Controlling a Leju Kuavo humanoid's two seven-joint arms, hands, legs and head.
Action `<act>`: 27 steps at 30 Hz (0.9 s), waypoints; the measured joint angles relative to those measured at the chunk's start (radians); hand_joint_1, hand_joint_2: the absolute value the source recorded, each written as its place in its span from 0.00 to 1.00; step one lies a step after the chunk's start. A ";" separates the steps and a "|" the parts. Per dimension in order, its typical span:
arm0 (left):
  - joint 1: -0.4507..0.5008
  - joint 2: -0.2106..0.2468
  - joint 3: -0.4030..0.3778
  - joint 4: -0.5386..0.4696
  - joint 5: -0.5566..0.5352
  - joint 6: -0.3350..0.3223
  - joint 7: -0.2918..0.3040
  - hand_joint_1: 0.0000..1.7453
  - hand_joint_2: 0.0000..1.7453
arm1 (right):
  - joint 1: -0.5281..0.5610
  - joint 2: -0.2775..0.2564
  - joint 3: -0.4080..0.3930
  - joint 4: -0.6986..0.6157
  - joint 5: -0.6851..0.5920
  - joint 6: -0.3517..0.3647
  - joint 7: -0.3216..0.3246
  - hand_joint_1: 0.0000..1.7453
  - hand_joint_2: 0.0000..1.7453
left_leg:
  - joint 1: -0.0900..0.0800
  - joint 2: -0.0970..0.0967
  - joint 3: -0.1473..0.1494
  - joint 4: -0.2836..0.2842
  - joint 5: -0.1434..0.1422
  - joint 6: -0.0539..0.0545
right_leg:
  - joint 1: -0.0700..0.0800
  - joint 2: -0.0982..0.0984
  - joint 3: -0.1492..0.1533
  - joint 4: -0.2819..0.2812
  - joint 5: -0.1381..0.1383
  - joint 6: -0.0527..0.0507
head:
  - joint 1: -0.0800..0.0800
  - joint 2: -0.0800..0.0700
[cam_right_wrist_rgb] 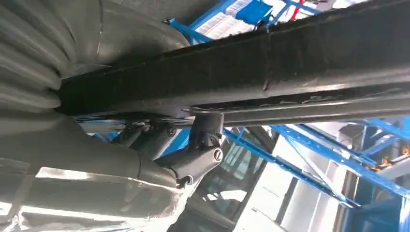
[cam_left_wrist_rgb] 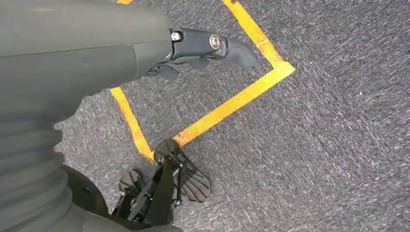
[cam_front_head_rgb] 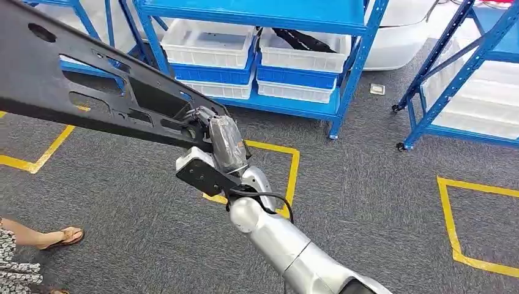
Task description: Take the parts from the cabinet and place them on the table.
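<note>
**Desk:** What is the humanoid carrying?

**Photographer:** A long black plastic trim panel (cam_front_head_rgb: pixel 92 92), pierced with cut-outs, held in the air over grey carpet (cam_front_head_rgb: pixel 367 202) in front of blue shelving (cam_front_head_rgb: pixel 343 92) stocked with white bins (cam_front_head_rgb: pixel 208 43). The right hand (cam_front_head_rgb: pixel 211 131) grips it at one end, fingers (cam_right_wrist_rgb: pixel 203 140) curled against the panel's underside with the thumb on the other face. The rest of the panel juts out past the hand toward the robot's left.

**Desk:** And the other hand?

**Photographer:** The left hand (cam_left_wrist_rgb: pixel 193 48) hangs over yellow floor tape (cam_left_wrist_rgb: pixel 232 104), holding nothing, fingers loosely apart.

**Desk:** How will that panel behave?

**Photographer:** Probably light and fairly stiff, but the long overhang would lever against an end grip and may sag or twist. A hold nearer the middle, on a solid rib beside a cut-out, looks steadier. A person's sandalled foot (cam_front_head_rgb: pixel 64 237) stands near.
</note>
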 joint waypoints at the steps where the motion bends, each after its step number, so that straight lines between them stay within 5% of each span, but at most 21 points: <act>1: 0.000 0.000 0.000 0.000 0.001 0.000 0.000 0.00 1.00 | 0.000 0.003 0.000 0.000 0.001 0.000 0.000 1.00 1.00 | 0.004 0.000 0.000 -0.001 0.002 -0.005 | 0.004 0.000 -0.002 0.000 0.001 -0.005 | 0.001 0.000; 2: 0.002 0.000 0.000 0.000 0.001 0.000 0.000 0.00 1.00 | -0.001 0.004 0.000 0.000 0.001 0.000 0.000 1.00 1.00 | 0.007 -0.001 -0.001 -0.003 0.005 -0.010 | 0.007 0.000 -0.003 0.001 0.004 -0.011 | 0.001 0.000; 4: 0.001 0.000 0.001 0.000 0.003 0.000 -0.001 0.00 1.00 | -0.002 0.009 0.000 0.000 0.001 0.000 0.000 1.00 1.00 | 0.014 0.006 -0.006 0.015 -0.008 -0.020 | -0.008 -0.001 0.003 -0.005 0.009 -0.020 | 0.002 0.000; 6: 0.001 0.000 0.001 0.000 0.007 0.000 -0.003 0.00 1.00 | -0.005 0.010 0.000 0.000 0.001 0.000 0.001 1.00 1.00 | 0.017 0.020 -0.055 0.130 -0.078 -0.032 | -0.007 -0.005 0.005 -0.005 0.008 -0.028 | -0.009 0.000; 7: 0.001 0.000 0.001 0.000 0.008 0.000 -0.003 0.00 1.00 | -0.005 0.009 0.000 0.000 0.001 0.000 0.001 1.00 1.00 | 0.019 0.022 -0.103 0.229 -0.123 -0.037 | -0.004 -0.007 0.005 -0.004 0.007 -0.029 | -0.009 0.000; 9: 0.002 0.000 0.001 0.000 0.010 0.000 -0.006 0.00 1.00 | 0.000 0.009 0.000 0.001 0.001 0.000 0.002 1.00 1.00 | 0.020 0.024 -0.159 0.339 -0.152 -0.040 | -0.001 -0.011 0.004 -0.004 0.007 -0.029 | -0.009 0.000; 11: 0.002 0.000 0.002 0.000 0.011 -0.001 -0.009 0.00 1.00 | 0.001 0.009 0.000 0.001 0.001 0.003 0.000 1.00 1.00 | 0.021 0.025 -0.126 0.260 -0.092 -0.035 | 0.000 -0.012 0.006 -0.004 0.006 -0.030 | -0.009 0.000; 13: 0.002 0.001 0.002 0.000 0.011 -0.001 -0.011 0.00 1.00 | -0.003 0.010 0.000 0.001 0.001 0.003 -0.002 1.00 1.00 | 0.020 0.036 -0.033 0.076 -0.003 -0.024 | 0.002 -0.012 0.010 -0.004 0.005 -0.029 | -0.009 0.000; 14: 0.001 0.002 0.002 0.000 0.011 -0.001 -0.011 0.00 1.00 | -0.006 0.010 0.000 0.001 0.001 0.003 -0.002 1.00 1.00 | 0.013 0.055 -0.004 0.020 -0.005 -0.017 | 0.006 -0.011 0.009 -0.004 0.005 -0.028 | -0.008 0.000; 18: -0.001 0.003 0.003 0.000 0.013 0.000 -0.012 0.00 1.00 | -0.008 0.010 0.000 0.001 -0.004 0.003 -0.002 1.00 1.00 | -0.001 0.041 -0.008 0.010 -0.006 0.003 | 0.014 -0.023 0.007 -0.013 0.005 -0.010 | -0.008 0.000; 19: -0.001 0.002 0.003 0.000 0.013 0.000 -0.012 0.00 1.00 | -0.009 0.008 0.000 0.000 -0.004 0.003 -0.002 1.00 1.00 | 0.012 0.039 0.004 -0.011 0.006 0.015 | 0.017 -0.024 -0.004 -0.003 -0.002 -0.006 | -0.008 0.000; 20: -0.001 -0.002 0.003 0.000 0.013 0.000 -0.012 0.00 1.00 | -0.011 0.008 0.000 0.000 -0.004 0.003 -0.002 1.00 1.00 | 0.007 0.036 0.008 -0.016 0.009 0.021 | 0.018 -0.019 -0.016 0.027 -0.020 -0.008 | -0.002 0.000; 22: -0.001 -0.002 0.003 0.000 0.013 0.000 -0.012 0.00 1.00 | -0.012 0.006 0.000 0.000 -0.004 0.003 -0.002 1.00 1.00 | 0.005 0.028 0.006 -0.016 0.010 0.027 | 0.015 -0.013 -0.090 0.183 -0.092 -0.020 | 0.000 0.000; 24: -0.001 -0.002 0.003 0.000 0.013 0.000 -0.012 0.00 1.00 | -0.006 0.001 0.000 0.002 -0.005 0.003 -0.002 1.00 1.00 | 0.004 0.019 0.003 -0.015 0.010 0.027 | 0.015 -0.011 -0.161 0.321 -0.132 -0.016 | 0.001 0.000; 25: 0.000 -0.002 0.003 0.000 0.013 0.000 -0.012 0.00 1.00 | -0.003 -0.002 0.000 0.002 -0.005 0.003 -0.002 1.00 1.00 | 0.003 0.014 0.004 -0.015 0.010 0.027 | 0.015 -0.010 -0.163 0.317 -0.122 -0.008 | 0.001 0.000; 27: 0.000 -0.003 0.003 0.000 0.014 0.000 -0.012 0.00 1.00 | -0.004 -0.002 0.000 0.002 -0.005 0.003 -0.002 1.00 1.00 | 0.003 0.004 0.004 -0.012 0.009 0.026 | 0.015 -0.010 -0.099 0.183 -0.060 0.007 | 0.001 0.000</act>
